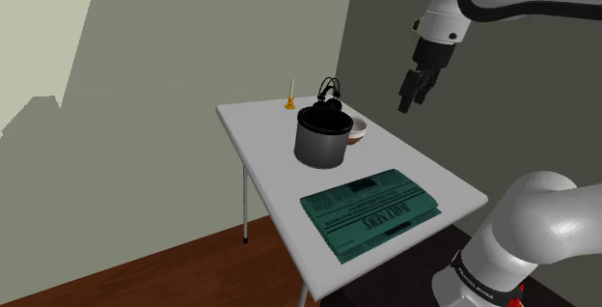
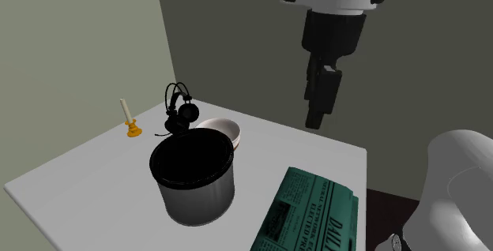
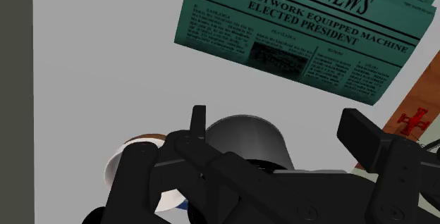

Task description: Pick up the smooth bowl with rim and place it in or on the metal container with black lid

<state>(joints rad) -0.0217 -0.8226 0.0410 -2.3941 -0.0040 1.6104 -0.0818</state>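
A white bowl with a brownish outside sits on the white table, a little behind a grey metal container with a black top. In the second exterior view the bowl stands just behind the container. My black gripper hangs open in the air to the shoulder view's right of the bowl, well above the table and holding nothing. In the wrist view the gripper looks down on the container, with the bowl beside it, partly hidden by the hand.
Black headphones lie behind the container, and a small candle in an orange holder stands near the table's far edge. A folded green newspaper covers the near end of the table. Wooden floor lies below.
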